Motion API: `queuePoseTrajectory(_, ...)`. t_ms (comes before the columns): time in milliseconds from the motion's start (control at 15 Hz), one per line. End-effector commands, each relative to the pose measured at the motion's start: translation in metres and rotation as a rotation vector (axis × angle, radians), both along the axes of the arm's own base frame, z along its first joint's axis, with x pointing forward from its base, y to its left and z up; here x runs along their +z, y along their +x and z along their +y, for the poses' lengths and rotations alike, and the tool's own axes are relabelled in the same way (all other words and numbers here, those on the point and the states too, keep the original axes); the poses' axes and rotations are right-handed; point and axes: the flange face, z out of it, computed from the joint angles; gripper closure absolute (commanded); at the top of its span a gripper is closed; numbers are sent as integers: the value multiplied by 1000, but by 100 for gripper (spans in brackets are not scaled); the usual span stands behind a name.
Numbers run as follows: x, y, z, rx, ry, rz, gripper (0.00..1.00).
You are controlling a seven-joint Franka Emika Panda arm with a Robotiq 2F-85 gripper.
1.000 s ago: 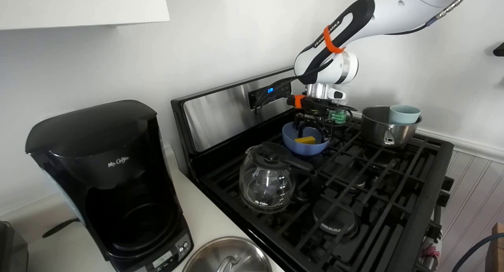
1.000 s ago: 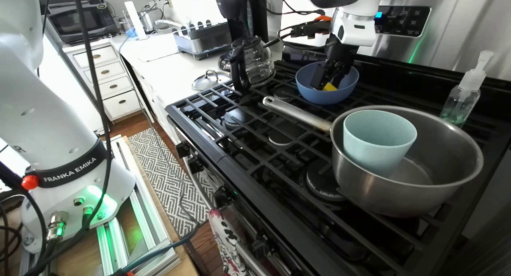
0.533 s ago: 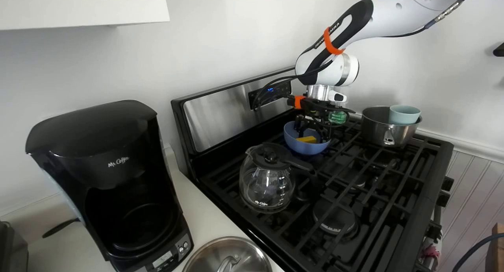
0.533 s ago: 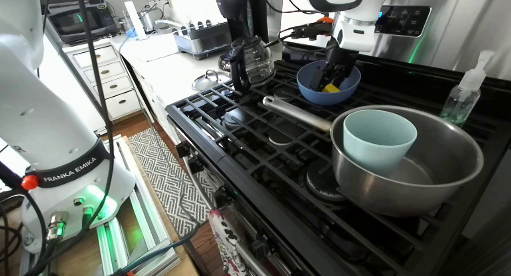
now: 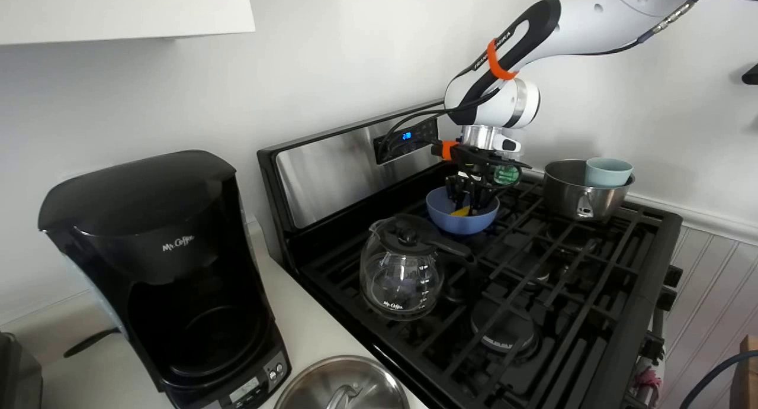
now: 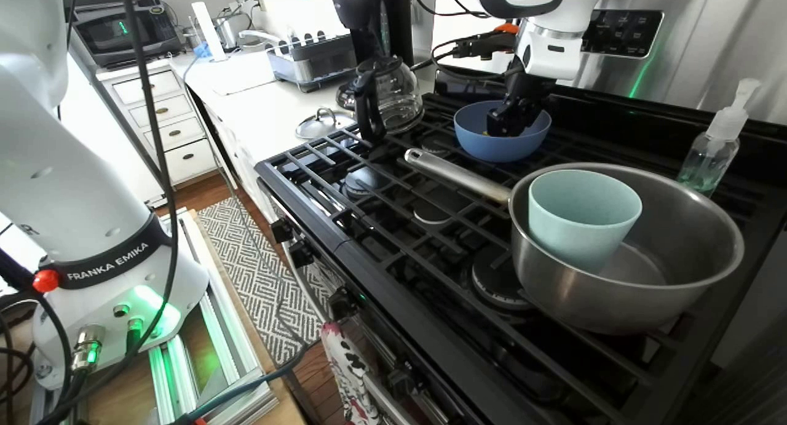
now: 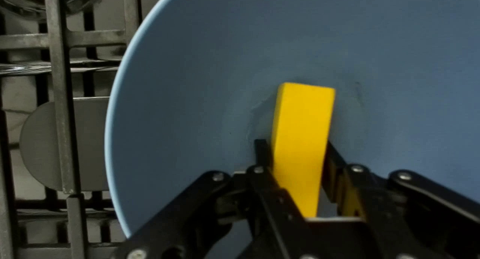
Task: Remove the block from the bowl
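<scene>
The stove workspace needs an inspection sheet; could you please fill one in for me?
Surface: gas stove with black grates.
Job's things: yellow block inside the blue bowl, which sits on the grates.
Clutter: glass carafe beside the bowl; mint-green cup inside a steel saucepan; pump bottle nearby.
Gripper: fingers inside the bowl, one on each side of the block; whether they hold it firmly cannot be told.
Cables: black cables loop beside the arm; another black cable hangs in front of the robot base.
Surroundings: Mr. Coffee maker and steel lid on the counter; patterned rug; floral towel hanging at the stove's front.
</scene>
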Motion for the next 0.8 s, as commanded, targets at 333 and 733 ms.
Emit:
queuePoseTrajectory(333, 4, -10, 4, -3, 11, -11, 92)
queuePoseTrajectory(733, 30, -38, 9, 108, 28, 15, 92)
